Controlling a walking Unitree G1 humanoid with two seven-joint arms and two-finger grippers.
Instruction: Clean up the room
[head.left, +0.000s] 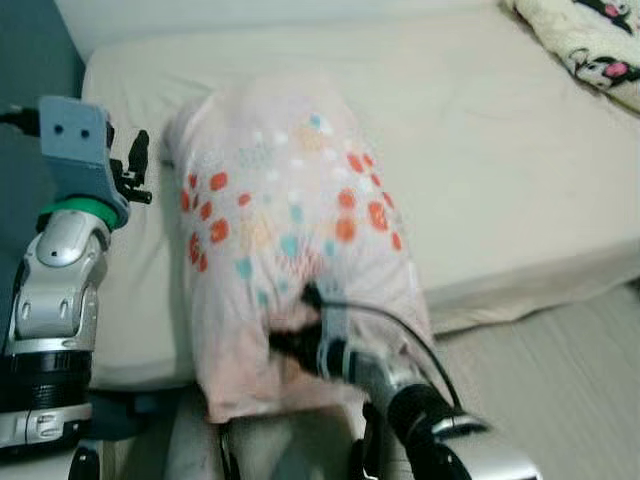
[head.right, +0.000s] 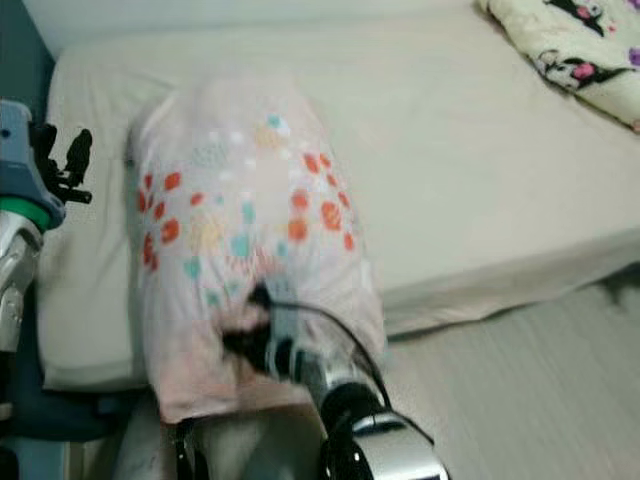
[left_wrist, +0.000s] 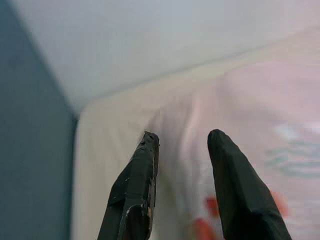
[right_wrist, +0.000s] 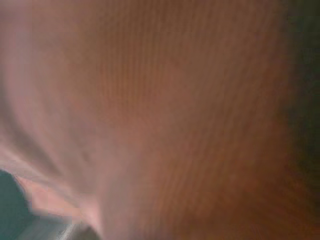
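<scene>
1. A pale pink pillow (head.left: 285, 240) with orange and teal spots lies on the near left part of the bed (head.left: 500, 170), its near end hanging over the edge.
2. The right tool (head.left: 295, 345) presses into that near end; its opening cannot be told.
3. The left tool (left_wrist: 182, 145) hovers at the pillow's far left corner, fingers parted, holding nothing.
4. A patterned blanket (head.left: 590, 40) lies at the far right.

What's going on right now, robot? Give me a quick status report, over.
Right gripper buried in the pink pillow's near end, fingers hidden. Left gripper open, beside the pillow's far corner. Pillow lying on the bed, overhanging its near edge. Patterned blanket far right.
</scene>
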